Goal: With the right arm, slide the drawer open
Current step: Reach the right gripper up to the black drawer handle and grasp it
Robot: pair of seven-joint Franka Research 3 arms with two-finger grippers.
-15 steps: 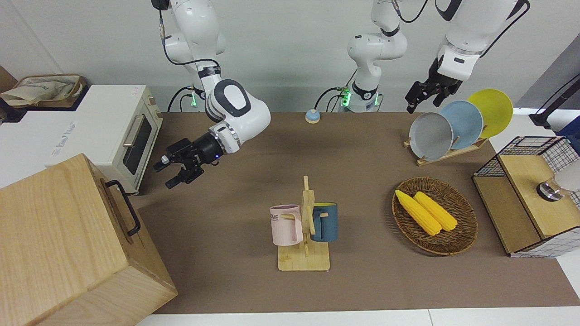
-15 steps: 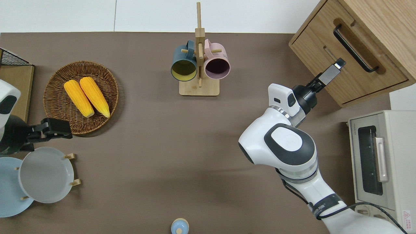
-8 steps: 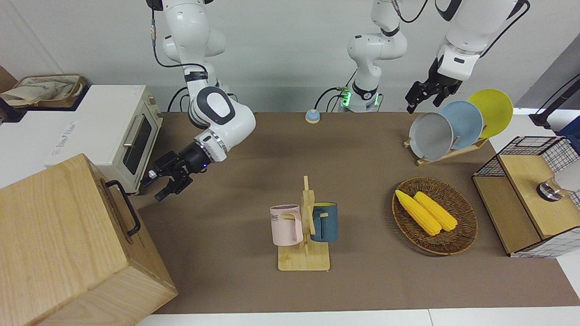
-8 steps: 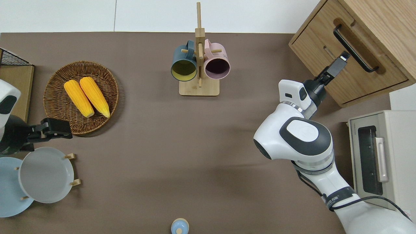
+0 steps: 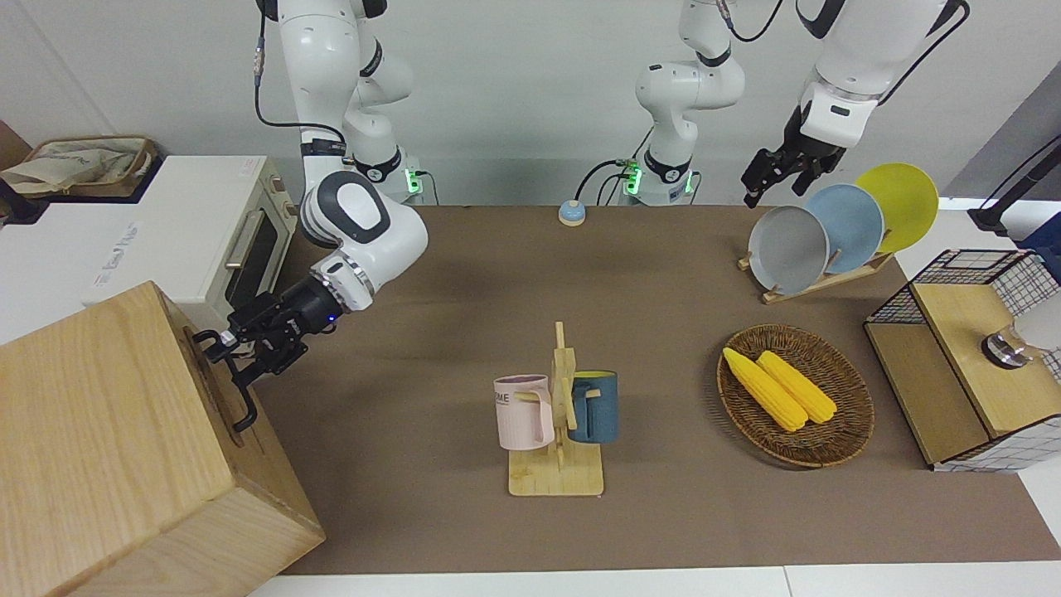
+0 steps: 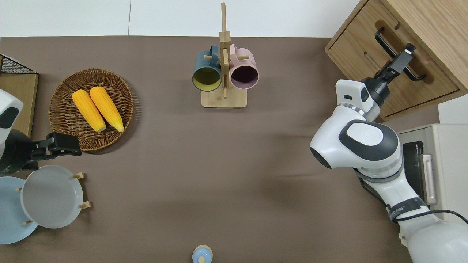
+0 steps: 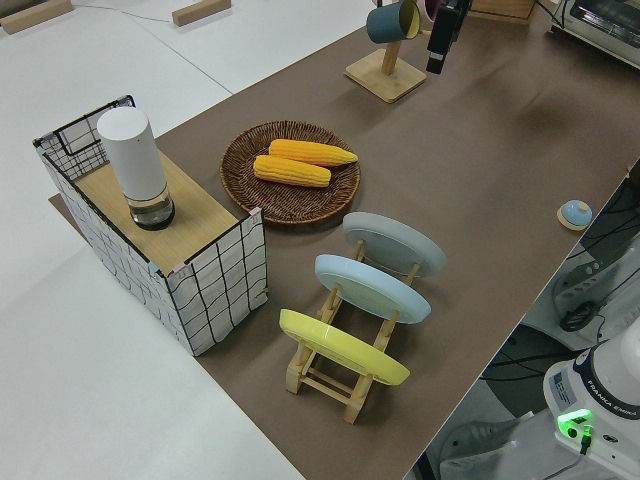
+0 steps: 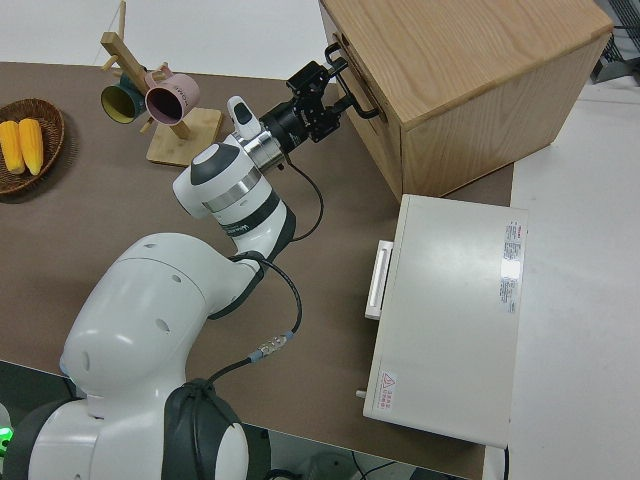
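Observation:
The drawer [image 6: 353, 47] is in the pale wooden cabinet [image 5: 108, 431] at the right arm's end of the table, and it is closed. Its black bar handle [image 6: 384, 40] runs across the drawer front. My right gripper [image 6: 402, 60] is open at that handle, with one finger on each side of the bar [image 5: 244, 406]. The right side view shows the same gripper [image 8: 325, 85] against the handle [image 8: 358, 98]. The left arm is parked, its gripper [image 5: 771, 182] open and empty.
A white toaster oven [image 5: 240, 249] stands beside the cabinet, nearer to the robots. Mid-table is a mug rack [image 5: 559, 414] with two mugs. Toward the left arm's end are a corn basket [image 5: 854, 414], a plate rack [image 5: 829, 228] and a wire-mesh box [image 5: 970, 348].
The right arm has swung toward the cabinet, carrying the open gripper from over the table onto the drawer handle. The left arm has not moved.

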